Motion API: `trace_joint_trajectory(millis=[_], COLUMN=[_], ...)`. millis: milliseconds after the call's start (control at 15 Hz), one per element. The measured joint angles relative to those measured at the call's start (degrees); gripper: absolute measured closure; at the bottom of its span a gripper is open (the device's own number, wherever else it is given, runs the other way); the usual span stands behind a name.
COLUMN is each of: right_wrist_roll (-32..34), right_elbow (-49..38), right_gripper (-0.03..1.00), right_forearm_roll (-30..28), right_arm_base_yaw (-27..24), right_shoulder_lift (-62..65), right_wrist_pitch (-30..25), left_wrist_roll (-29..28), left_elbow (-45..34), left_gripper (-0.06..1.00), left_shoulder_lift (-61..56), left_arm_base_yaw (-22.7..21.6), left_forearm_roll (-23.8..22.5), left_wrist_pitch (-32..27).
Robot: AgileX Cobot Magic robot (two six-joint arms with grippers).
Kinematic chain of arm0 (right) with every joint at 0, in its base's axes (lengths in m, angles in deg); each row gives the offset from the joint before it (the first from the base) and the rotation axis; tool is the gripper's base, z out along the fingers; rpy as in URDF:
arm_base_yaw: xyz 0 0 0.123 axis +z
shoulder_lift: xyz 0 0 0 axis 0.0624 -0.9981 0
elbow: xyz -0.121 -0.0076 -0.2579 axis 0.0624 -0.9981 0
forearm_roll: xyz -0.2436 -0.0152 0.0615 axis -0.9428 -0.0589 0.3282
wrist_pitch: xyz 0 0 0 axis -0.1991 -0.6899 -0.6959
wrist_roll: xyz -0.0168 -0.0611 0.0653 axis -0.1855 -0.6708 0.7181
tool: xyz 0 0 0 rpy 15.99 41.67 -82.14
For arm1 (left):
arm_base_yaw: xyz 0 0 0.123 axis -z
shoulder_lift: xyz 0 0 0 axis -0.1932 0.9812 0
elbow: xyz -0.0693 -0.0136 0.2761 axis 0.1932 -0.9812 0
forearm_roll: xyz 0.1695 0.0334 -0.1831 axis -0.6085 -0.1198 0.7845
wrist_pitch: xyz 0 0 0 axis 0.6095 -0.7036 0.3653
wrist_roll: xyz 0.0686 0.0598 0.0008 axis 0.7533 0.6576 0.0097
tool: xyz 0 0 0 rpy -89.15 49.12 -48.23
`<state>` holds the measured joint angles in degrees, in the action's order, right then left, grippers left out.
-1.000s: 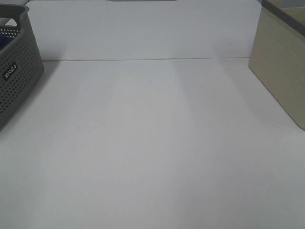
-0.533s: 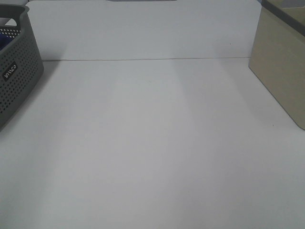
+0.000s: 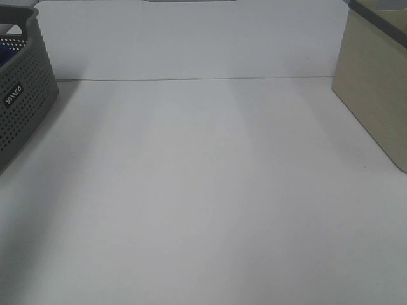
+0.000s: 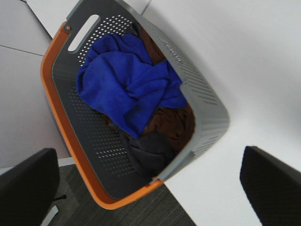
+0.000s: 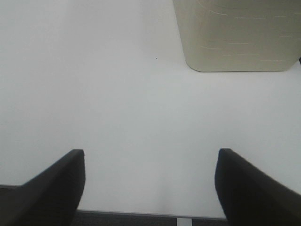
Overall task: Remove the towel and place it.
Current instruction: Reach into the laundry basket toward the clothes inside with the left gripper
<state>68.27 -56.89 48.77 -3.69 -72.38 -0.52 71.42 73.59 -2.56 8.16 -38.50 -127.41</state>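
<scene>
The towel is a crumpled royal-blue cloth lying on top of brown and dark grey cloths inside a grey perforated basket with an orange rim. In the exterior high view only a blue sliver of the towel shows inside the basket at the far left. My left gripper hangs open well above the basket, holding nothing. Over bare white table, my right gripper is open and empty. Neither arm shows in the exterior high view.
A beige box stands at the table's right edge, also seen as the beige box from the right wrist. The white table lies between basket and box. Dark floor shows past the table edge near the basket.
</scene>
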Motion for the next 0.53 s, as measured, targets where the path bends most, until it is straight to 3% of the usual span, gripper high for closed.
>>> trace_joint_trajectory(millis=[267,533], right_wrist_roll=[0.0,0.0], right_elbow=[0.0,0.0], right_gripper=[0.22,0.22], right_forearm_roll=[0.0,0.0], right_arm_base_yaw=[0.0,0.0], right_shoulder_lift=[0.0,0.0], right_wrist_pitch=[0.0,0.0], left_wrist_roll=[5.2,8.5], left_elbow=[11.6,13.0], left_gripper=[-0.04,-0.04], left_shoulder_lift=[16.5,28.1], left_arm_base_yaw=[0.0,-0.5], left_forearm_roll=[-8.1,-20.7], left_wrist_pitch=[0.0,0.9])
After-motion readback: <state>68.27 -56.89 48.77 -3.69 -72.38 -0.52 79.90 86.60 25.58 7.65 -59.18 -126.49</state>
